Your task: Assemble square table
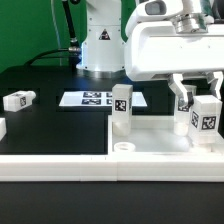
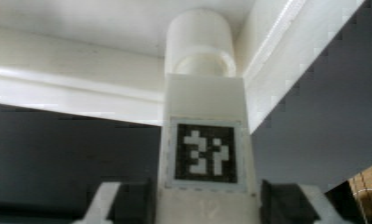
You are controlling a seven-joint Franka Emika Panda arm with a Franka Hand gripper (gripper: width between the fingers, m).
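The square table top (image 1: 155, 142), a white tray with a raised rim, lies at the exterior view's right. One white tagged leg (image 1: 121, 108) stands upright at its far left corner. My gripper (image 1: 203, 100) is over the top's right side, shut on another tagged leg (image 1: 206, 120) and holding it upright. In the wrist view this leg (image 2: 208, 120) sits between my fingers (image 2: 133, 200), its rounded end against the white rim (image 2: 76, 85). Another white upright piece (image 1: 183, 118) stands just beside the held leg.
The marker board (image 1: 98, 98) lies on the black table behind the top. A loose leg (image 1: 18, 100) lies at the exterior view's left, another (image 1: 2, 128) at the left edge. A long white bar (image 1: 60, 170) edges the front. The robot base (image 1: 100, 45) stands behind.
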